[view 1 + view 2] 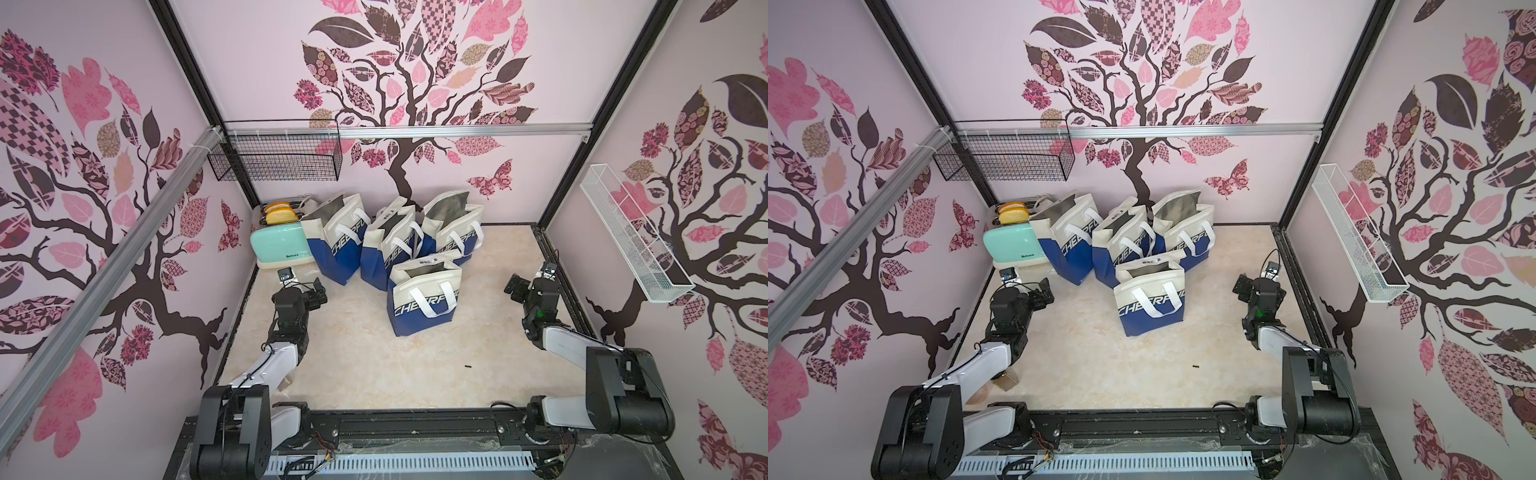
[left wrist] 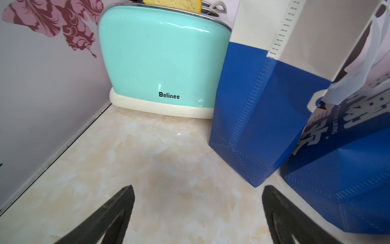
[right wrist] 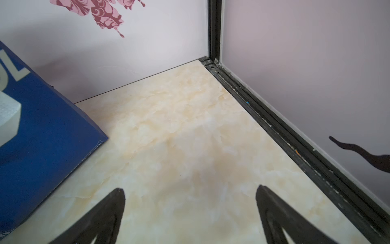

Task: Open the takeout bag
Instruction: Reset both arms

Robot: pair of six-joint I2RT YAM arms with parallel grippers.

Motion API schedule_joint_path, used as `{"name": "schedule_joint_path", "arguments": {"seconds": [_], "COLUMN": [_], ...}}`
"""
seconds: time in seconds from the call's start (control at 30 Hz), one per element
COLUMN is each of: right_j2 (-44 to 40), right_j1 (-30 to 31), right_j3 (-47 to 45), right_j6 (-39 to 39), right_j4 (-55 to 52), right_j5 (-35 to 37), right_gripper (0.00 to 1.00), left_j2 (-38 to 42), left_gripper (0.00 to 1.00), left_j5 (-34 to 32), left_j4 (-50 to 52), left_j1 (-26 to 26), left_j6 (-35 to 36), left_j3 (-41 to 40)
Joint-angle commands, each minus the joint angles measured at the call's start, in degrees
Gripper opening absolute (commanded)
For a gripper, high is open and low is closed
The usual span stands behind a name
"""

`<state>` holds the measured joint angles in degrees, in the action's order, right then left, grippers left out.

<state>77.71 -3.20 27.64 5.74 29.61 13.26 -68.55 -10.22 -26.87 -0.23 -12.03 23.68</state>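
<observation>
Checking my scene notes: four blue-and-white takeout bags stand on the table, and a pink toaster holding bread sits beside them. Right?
No. The toaster is mint green, not pink; the left wrist view shows it plainly. Four blue-and-white takeout bags and the bread are as stated.

Count, top views:
- bags x4: front bag (image 1: pixel 424 307) + 3 in back row: left bag (image 1: pixel 332 249), mid bag (image 1: pixel 384 259), right bag (image 1: pixel 453 237)
- toaster (image 1: pixel 279 247) x1
- bread x2, both in toaster slots: rear slice (image 1: pixel 278 206), front slice (image 1: pixel 282 216)
- wire baskets x2 on walls: black basket (image 1: pixel 276 160), white basket (image 1: pixel 631 237)
- grippers x2: left gripper (image 1: pixel 319 294), right gripper (image 1: pixel 513 286)
- small black bit (image 1: pixel 468 366) x1, can't ID
</observation>
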Motion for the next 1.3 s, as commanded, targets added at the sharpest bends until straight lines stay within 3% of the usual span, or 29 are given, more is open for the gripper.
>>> {"name": "schedule_joint_path", "arguments": {"seconds": [0.0,0.13,0.2,0.33,0.43,0.67,0.8,0.93,1.13,1.2,1.27], "right_j2": [-1.4,-3.3,-1.7,5.8,11.8,10.6,10.9,11.0,11.1,11.1,11.1], "right_j1": [0.0,0.1,0.1,1.0,6.4,7.0,7.0,6.9,6.9,6.9,6.9], "right_j3": [1.4,-3.9,-7.4,-5.7,-5.7,-5.6,-4.3,-4.3,-4.3,-4.3,-4.2], "right_j6": [-2.2,-2.6,0.6,-3.4,-10.7,-8.1,-7.0,-6.9,-7.0,-7.0,-7.0], "right_j4": [3.3,4.3,10.2,15.9,22.9,20.6,18.6,18.4,18.6,18.6,18.6], "right_j5": [-4.4,-6.4,-2.3,-6.4,-6.2,0.1,2.9,2.8,2.8,2.8,2.8], "right_gripper": [0.99,0.99,0.99,1.00,0.99,0.99,0.99,0.99,0.99,0.99,0.99], "left_j2": [-1.2,-1.7,-2.1,-3.1,-4.0,-2.9,-3.5,-8.1,-22.0,-19.6,-21.0], "left_gripper": [0.98,0.98,0.98,0.98,0.98,0.98,0.98,0.98,0.98,0.98,0.98], "left_j5": [-2.8,-3.5,-2.8,-0.7,1.2,1.0,-1.0,-2.0,-1.3,0.1,0.6], "left_j4": [-9.2,-9.6,-9.3,-8.9,-8.2,-7.4,-16.6,-17.5,-34.7,-28.5,-29.8], "left_j1": [0.3,1.1,1.3,2.0,2.4,2.5,2.5,2.6,2.6,2.6,2.6], "left_j6": [-0.7,-0.7,0.5,1.4,2.3,4.2,4.1,5.8,6.1,6.3,6.6], "left_j3": [-2.2,-2.2,-1.8,-0.8,0.3,-3.7,-8.7,-5.6,-6.6,-5.4,-5.1]}}
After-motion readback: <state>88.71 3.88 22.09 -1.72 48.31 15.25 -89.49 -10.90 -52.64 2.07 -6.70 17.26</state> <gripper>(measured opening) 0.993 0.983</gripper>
